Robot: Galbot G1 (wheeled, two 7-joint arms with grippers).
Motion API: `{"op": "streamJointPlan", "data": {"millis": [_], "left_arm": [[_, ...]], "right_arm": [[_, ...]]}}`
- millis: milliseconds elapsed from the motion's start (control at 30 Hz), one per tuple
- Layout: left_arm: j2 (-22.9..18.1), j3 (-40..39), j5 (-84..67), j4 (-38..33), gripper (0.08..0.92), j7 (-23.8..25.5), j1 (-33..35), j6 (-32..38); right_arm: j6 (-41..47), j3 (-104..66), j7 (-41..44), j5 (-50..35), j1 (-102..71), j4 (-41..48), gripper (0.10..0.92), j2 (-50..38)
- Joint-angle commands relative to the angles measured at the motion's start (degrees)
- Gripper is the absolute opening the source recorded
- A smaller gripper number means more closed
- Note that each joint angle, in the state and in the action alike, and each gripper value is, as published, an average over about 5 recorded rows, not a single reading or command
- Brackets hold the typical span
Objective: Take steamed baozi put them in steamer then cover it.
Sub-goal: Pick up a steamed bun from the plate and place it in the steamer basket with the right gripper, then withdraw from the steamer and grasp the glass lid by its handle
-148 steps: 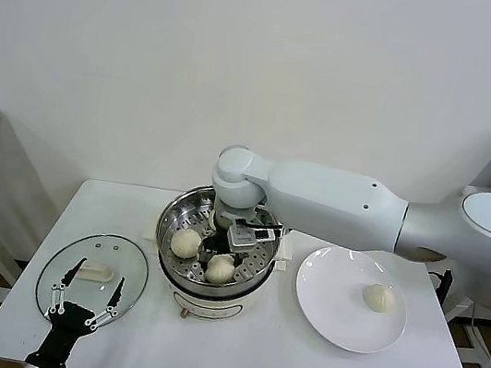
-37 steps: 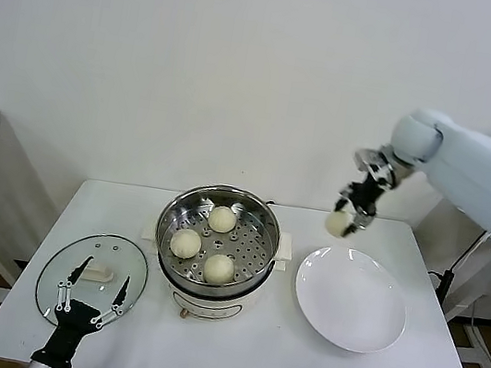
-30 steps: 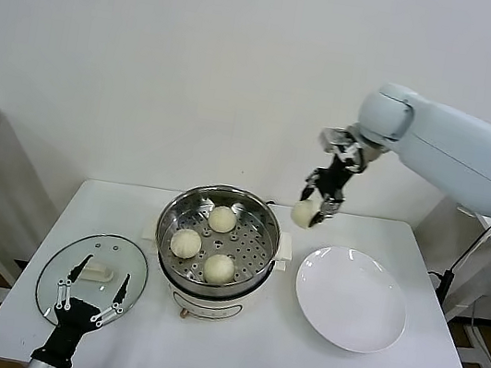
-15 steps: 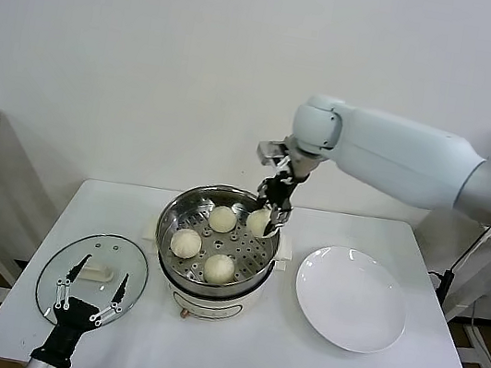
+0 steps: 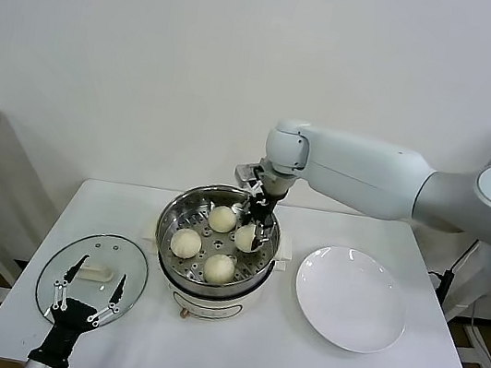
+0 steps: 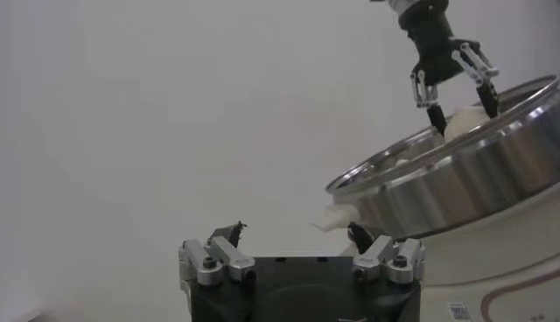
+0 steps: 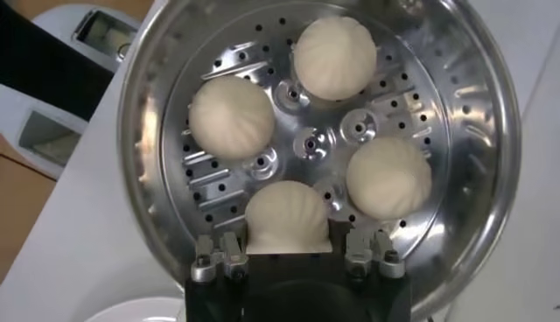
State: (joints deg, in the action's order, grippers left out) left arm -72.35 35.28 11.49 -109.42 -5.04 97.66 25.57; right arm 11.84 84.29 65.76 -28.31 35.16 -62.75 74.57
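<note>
R gripper down inside steamer, clamped on 4th baozi at its right side, 3 other buns on perforated floor, L gripper fingers spread wide over glass cover on table, white plate to the right

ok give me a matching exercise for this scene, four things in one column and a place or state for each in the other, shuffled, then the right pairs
Things:
1. right gripper
2. left gripper
3. white plate
4. glass lid

Places or states:
A. flat on the table, left of the steamer
B. bare, right of the steamer
C. open, over the near edge of the lid
D. inside the steamer, shut on the fourth baozi

Pairs: 1-D, 2-C, 3-B, 4-A
</note>
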Motion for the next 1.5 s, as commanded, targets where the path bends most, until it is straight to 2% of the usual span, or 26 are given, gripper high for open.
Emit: {"op": "streamJointPlan", "data": {"millis": [33, 200, 400, 633, 800, 900, 1100, 1200, 1300, 1500], "left_arm": [[-0.01, 0.07, -0.01, -0.02, 0.823, -0.01, 0.05, 0.09], [0.00, 0.09, 0.00, 0.04, 0.823, -0.07, 0.02, 0.07], [-0.04, 0.13, 0.03, -0.13, 0.823, -0.07, 0.02, -0.07], [0.04, 0.57, 0.27, -0.40, 0.823, -0.10, 0.02, -0.21], [0.36, 1.36, 1.72, -0.54, 0.823, -0.49, -0.42, -0.41], [0.69, 1.75, 2.97, -0.52, 0.823, -0.98, -1.02, -0.85], [1.52, 2.12, 5.88, -1.79, 0.823, -2.70, -2.11, -4.00], [1.66, 2.32, 7.86, -2.48, 0.823, -4.18, -2.68, -6.20], [1.91, 2.36, 10.82, -2.78, 0.823, -6.29, -3.39, -8.27], [2.46, 2.17, 20.22, -2.33, 0.823, -10.86, -4.72, -13.79]], "right_arm": [[-0.32, 0.29, -0.93, 2.81, -1.37, 1.70, 0.648, 1.54], [-0.77, 0.29, -0.95, 3.19, -1.44, 1.66, 0.688, 1.34], [-0.88, -0.24, -0.80, 3.18, -1.11, 0.71, 0.805, 0.57], [-1.12, -6.07, -0.87, 2.27, -1.20, -3.62, 0.822, -3.78], [-3.47, -16.08, -4.14, -2.21, -2.91, -11.15, 0.823, -12.70], [-5.33, -19.17, -14.63, -6.08, -4.13, -16.85, 0.823, -19.31], [-15.34, -26.09, -53.83, -10.41, -13.52, -22.27, 0.823, -28.88], [-19.50, -34.68, -67.48, -10.18, -21.85, -22.23, 0.823, -30.80], [-22.17, -45.78, -73.75, -9.19, -32.19, -22.38, 0.823, -32.02], [-25.11, -68.60, -77.07, -5.57, -54.46, -22.93, 0.823, -33.32]]}}
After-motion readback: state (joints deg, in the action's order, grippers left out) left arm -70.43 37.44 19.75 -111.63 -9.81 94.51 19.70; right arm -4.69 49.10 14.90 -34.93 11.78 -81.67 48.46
